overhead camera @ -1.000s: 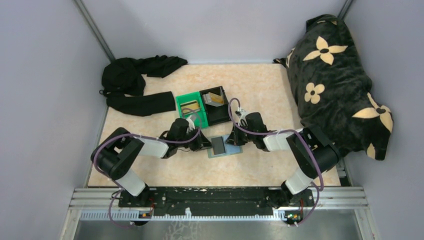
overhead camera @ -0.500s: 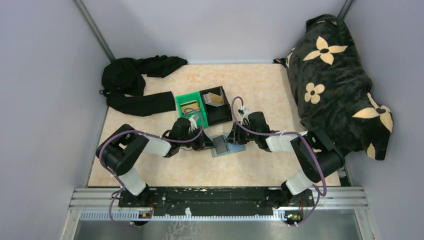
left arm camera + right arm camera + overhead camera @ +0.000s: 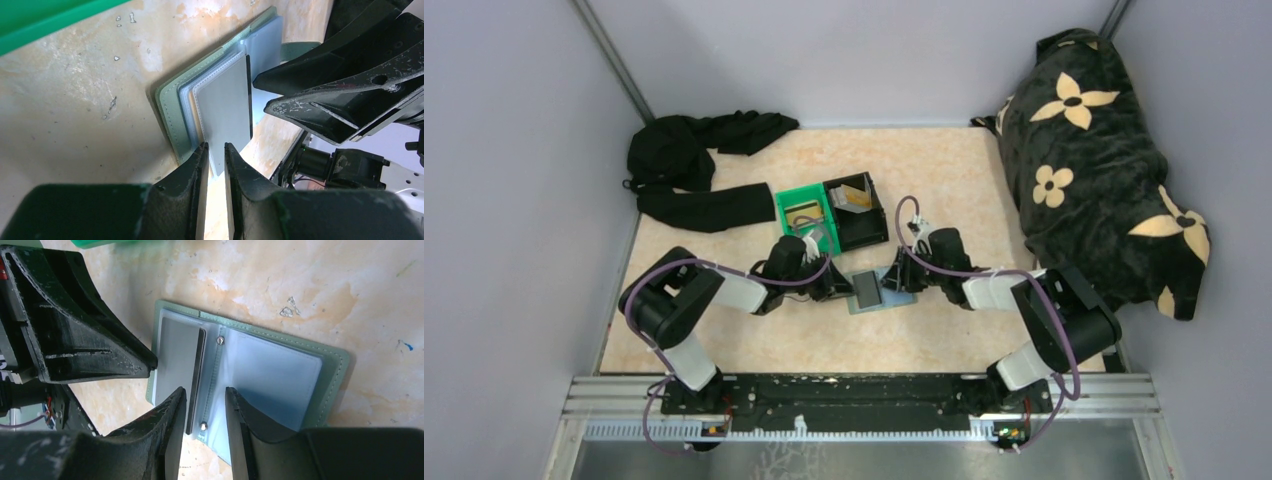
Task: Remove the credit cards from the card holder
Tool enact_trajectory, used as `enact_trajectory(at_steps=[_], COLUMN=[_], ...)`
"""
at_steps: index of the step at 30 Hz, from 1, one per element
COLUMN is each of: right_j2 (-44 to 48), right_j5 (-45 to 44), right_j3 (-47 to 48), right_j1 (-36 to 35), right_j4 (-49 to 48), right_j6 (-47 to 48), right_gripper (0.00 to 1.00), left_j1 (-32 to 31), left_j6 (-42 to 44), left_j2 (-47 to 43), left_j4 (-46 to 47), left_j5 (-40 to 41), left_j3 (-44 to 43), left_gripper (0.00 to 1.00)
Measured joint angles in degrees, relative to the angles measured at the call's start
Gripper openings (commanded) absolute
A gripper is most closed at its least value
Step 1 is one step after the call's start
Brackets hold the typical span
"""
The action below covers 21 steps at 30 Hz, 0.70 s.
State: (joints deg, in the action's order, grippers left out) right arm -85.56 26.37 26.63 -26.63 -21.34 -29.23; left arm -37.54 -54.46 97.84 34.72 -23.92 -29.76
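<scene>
card holder [image 3: 270, 375], edge nipped in left end effector [image 3: 214, 149], right end effector [image 3: 206, 394] half-parted

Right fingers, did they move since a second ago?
Yes. The right fingers slid a little to the right, away from the black bin, and they have opened up over the card holder.

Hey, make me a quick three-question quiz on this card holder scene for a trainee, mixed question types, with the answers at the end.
1. True or false: the card holder is folded shut.
2. In the top view, where does the green bin sit relative to the black bin? A: left, right beside it. B: right of it. C: stacked inside it.
3. Are the right fingers open or shut?
Key: 1 false, it lies open. 2 A. 3 open.
</scene>
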Motion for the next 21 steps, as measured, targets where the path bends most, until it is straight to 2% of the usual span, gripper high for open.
enact_trajectory(at_steps=[4,7,12,15,18,21], right_j2=[-0.3,-2.1,-4.7,-5.4,-5.6,-5.6], right_j5=[1.9,4.1,7.7,8.4,8.5,8.5], right_j3=[0.0,0.0,0.0,0.0,0.0,0.0], right_j1=[0.5,0.5,0.5,0.6,0.6,1.0], right_j4=[-0.5,-2.6,-5.9,-6.7,-6.8,-6.6], right_j6=[-0.2,-0.9,-2.4,-2.6,-2.4,-2.4], right_gripper=[0.35,0.29,0.26,0.19,0.02,0.0], left_j1=[0.0,0.0,0.0,0.0,0.0,0.0], left_j6=[0.0,0.0,0.0,0.0,0.0,0.0], left_j2=[0.1,0.1,0.1,0.2,0.3,0.5], left_j4=[0.2,0.2,0.2,0.2,0.2,0.2], left_j5=[-0.1,-0.2,-0.2,-0.2,-0.3,-0.4], left_j3=[0.0,0.0,0.0,0.0,-0.2,-0.3], left_gripper=[0.24,0.24,0.24,0.24,0.24,0.24])
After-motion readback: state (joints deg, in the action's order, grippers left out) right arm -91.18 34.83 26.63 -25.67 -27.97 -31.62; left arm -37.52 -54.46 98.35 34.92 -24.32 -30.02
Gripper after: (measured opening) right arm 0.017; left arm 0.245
